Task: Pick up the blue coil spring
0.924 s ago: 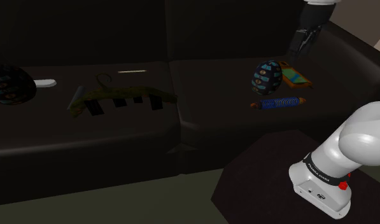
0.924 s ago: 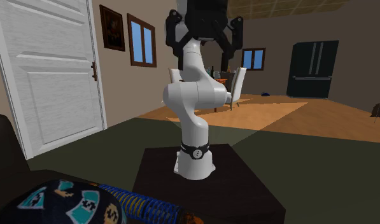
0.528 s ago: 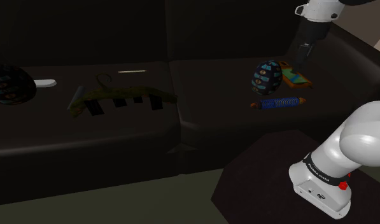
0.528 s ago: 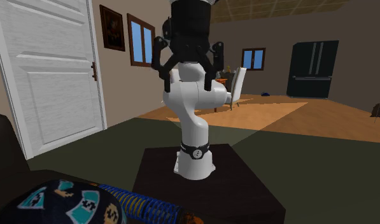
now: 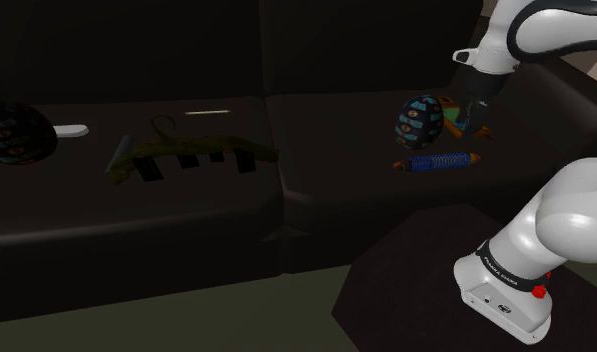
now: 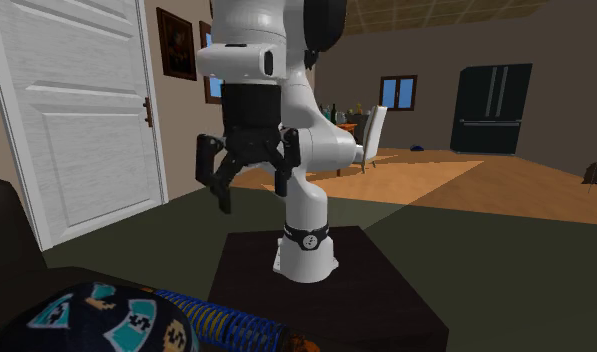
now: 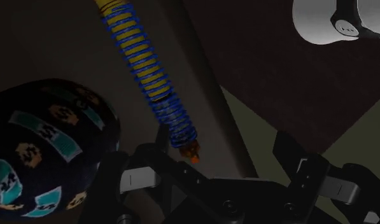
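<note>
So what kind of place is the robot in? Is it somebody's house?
It looks like a house, probably the living room. There is a dark sofa, a white panelled door with a framed picture hanging near it, and a black fridge far off.

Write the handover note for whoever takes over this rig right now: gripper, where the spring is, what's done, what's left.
Gripper: open, holding nothing, in the air over the dark sofa seat.
Blue coil spring: lies flat on the seat, close to the dark patterned ball on the side nearer the stand. Not held.
Done: nothing grasped yet.
Left: line up over the spring, come down, close on it, lift. Watch the ball, which sits close by.
</note>
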